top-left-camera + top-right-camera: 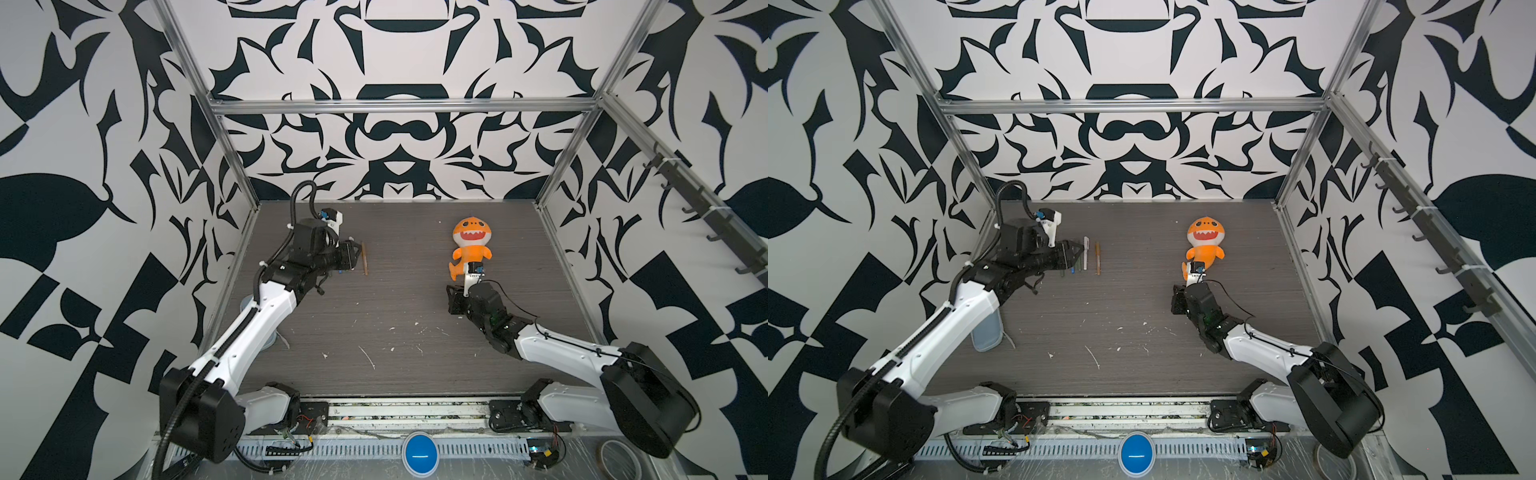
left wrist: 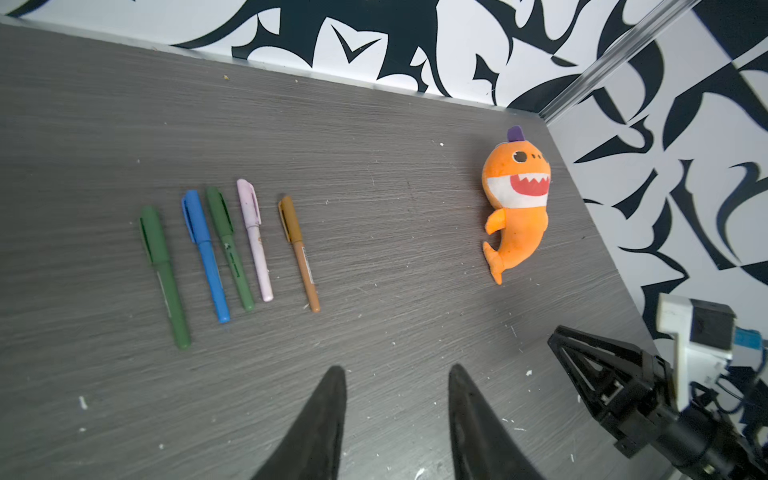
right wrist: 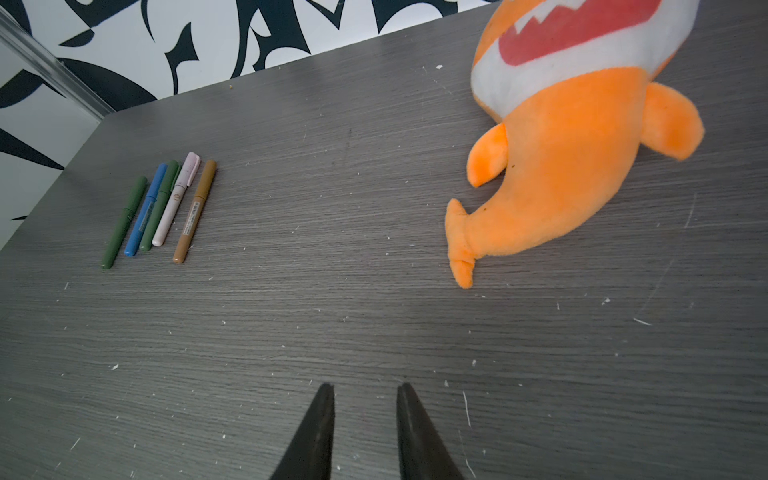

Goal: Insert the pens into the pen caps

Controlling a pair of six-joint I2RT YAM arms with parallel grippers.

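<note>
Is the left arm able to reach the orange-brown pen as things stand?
Likely yes: the left gripper hangs close by, fingers apart and empty, and the orange-brown pen lies uncovered.

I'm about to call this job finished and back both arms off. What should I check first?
1. Five pens capped: ok, each wears a cap.
2. Caps pushed fully home: cannot tell.
3. Left hand empty: ok, open, nothing between its fingers.
4. Right hand empty: ok, open, holding nothing.
5. Plush shark apart from the pens: ok.
</note>
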